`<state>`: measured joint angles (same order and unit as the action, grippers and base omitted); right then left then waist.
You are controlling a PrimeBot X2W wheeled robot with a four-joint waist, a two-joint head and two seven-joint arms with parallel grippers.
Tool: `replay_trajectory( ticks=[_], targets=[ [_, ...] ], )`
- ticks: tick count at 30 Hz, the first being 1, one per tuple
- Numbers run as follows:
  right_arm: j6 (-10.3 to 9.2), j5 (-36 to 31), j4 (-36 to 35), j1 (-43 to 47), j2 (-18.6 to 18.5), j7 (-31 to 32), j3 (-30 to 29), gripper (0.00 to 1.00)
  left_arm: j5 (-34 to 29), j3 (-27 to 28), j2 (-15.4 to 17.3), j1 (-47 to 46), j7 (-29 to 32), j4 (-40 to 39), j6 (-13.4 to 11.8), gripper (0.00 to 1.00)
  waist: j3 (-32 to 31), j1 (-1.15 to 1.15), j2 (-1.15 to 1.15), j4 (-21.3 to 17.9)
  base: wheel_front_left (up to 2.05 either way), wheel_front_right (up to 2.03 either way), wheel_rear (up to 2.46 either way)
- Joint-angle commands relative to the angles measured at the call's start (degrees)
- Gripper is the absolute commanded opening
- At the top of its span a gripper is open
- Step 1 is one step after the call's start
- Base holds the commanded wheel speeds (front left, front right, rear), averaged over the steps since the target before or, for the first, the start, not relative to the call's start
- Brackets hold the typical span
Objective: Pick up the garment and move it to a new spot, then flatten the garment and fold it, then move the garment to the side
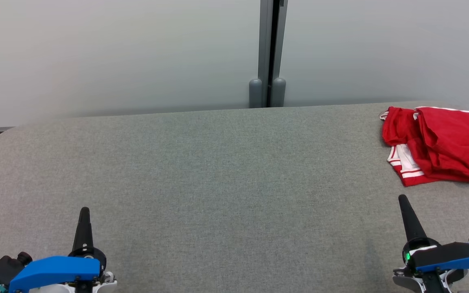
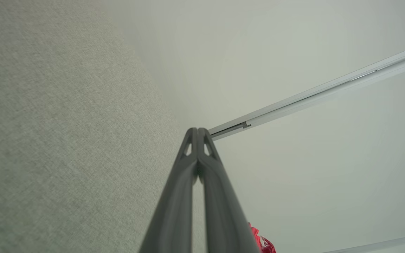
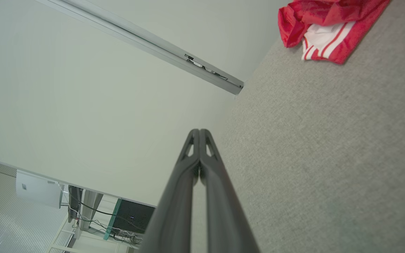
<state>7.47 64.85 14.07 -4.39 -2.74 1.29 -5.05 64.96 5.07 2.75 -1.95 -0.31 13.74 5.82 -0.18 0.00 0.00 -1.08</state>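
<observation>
On the grey table [image 1: 234, 183]: garment [image 1: 442, 142] at the far right, both grippers clenched and empty

At the lower left of the head view, the left gripper [image 1: 84, 211] sat over the table's near edge, its two dark fingers pressed together and grasping nothing. Its own wrist view showed the tips meeting with no gap. The cloth-covered table ran across the middle. Behind it stood a pale wall [image 1: 116, 53], with a grey upright post [image 1: 267, 53] at its centre. Further right, at the lower right, the right gripper [image 1: 402, 199] pointed up and slightly left, its fingers likewise clenched on nothing. Beyond it, near the table's far right corner, lay the red garment with white stripes. It was bunched and partly folded over itself, cut off by the picture's right edge, and well apart from both grippers
</observation>
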Motion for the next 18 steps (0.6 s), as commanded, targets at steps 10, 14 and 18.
replay_trajectory(
  ticks=[10,14,18],
  targets=[
    [0.03,6.8,-0.43,-1.49,-0.21,1.3,-0.51,0.0,6.64,0.69,0.18,-2.18,1.73,-0.23,0.66,0.0,0.06,0.0,0.0,0.2,0.0,0.0,0.0],
    [0.03,8.9,-0.4,-1.6,-0.21,1.71,-0.61,0.0,8.72,0.78,0.17,-2.53,2.27,-0.18,0.83,0.0,0.09,0.0,0.0,0.27,0.0,0.0,0.0],
    [0.03,11.0,-0.37,-1.71,-0.22,2.14,-0.71,0.0,10.79,0.88,0.18,-2.59,2.78,-0.13,0.92,0.0,0.11,0.0,0.0,0.35,0.0,0.0,0.0]
  ],
)
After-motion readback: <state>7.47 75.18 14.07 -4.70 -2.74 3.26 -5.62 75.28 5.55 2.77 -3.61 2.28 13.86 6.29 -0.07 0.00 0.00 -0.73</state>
